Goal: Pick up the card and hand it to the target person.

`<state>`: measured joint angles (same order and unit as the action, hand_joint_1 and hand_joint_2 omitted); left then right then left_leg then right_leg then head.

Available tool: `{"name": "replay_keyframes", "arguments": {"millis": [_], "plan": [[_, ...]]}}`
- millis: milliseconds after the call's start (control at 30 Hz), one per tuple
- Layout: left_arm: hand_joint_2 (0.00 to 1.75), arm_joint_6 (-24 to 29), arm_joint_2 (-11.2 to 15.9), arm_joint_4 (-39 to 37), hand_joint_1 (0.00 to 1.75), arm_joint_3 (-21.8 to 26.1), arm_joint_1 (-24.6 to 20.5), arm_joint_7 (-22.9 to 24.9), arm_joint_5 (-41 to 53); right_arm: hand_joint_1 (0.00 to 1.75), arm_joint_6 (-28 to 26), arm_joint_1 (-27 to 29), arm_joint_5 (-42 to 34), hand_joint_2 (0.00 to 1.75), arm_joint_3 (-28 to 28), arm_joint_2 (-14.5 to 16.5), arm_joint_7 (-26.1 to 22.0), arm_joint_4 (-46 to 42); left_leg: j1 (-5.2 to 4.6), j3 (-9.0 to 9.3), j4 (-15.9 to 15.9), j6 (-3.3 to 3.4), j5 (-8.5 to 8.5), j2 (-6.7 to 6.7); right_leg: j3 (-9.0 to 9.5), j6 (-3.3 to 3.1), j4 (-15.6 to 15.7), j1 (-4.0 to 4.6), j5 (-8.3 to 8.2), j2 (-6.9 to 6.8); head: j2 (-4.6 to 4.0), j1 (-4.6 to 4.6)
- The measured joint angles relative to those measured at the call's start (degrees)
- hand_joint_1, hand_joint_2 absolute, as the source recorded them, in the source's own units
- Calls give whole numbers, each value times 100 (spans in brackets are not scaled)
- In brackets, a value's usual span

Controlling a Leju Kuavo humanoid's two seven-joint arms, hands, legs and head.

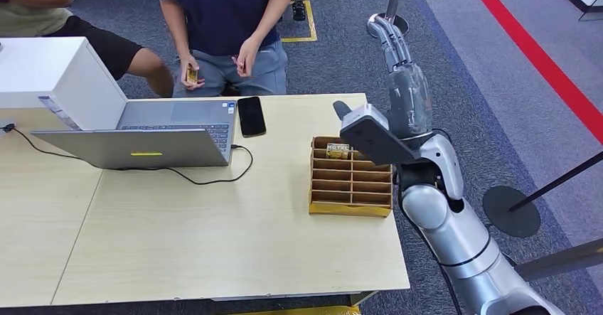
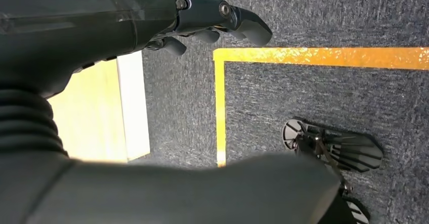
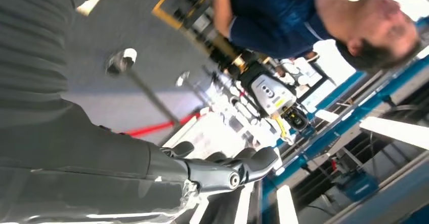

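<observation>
A person in a dark blue shirt (image 1: 220, 9) sits behind the table and holds a yellowish card (image 1: 192, 74) in one hand. More yellow printed cards (image 1: 338, 149) stand in the far slot of a wooden slotted box (image 1: 350, 200) on the table's right side. My right hand (image 1: 399, 52) is raised above and beyond the box, fingers stretched toward the far side, with nothing in it. The right wrist view shows the same hand (image 3: 222, 168) empty, with the person (image 3: 283, 16) beyond it. My left hand (image 2: 217, 19) hangs over the carpet, fingers loosely bent and empty.
An open laptop (image 1: 142, 144) with a black cable, a black phone (image 1: 251, 116) and a white box (image 1: 50, 73) occupy the table's left and middle. Another person (image 1: 43, 9) sits at far left. Stanchion bases (image 1: 510, 212) stand on the floor to the right. Yellow tape (image 2: 324, 57) marks the carpet.
</observation>
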<state>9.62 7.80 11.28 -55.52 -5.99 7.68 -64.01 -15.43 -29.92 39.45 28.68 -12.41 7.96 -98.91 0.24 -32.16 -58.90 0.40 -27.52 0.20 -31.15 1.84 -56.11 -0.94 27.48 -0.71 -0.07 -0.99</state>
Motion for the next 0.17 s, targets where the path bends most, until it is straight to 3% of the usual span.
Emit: {"name": "replay_keyframes", "arguments": {"millis": [167], "plan": [[0,61,1,0,0,0,12,45,-14,0,-217,231,-1522,175,-499,-45,-576,-2,-1,0,0,0,0,0,-1,0,1,-1,0,0,0,-1]]}}
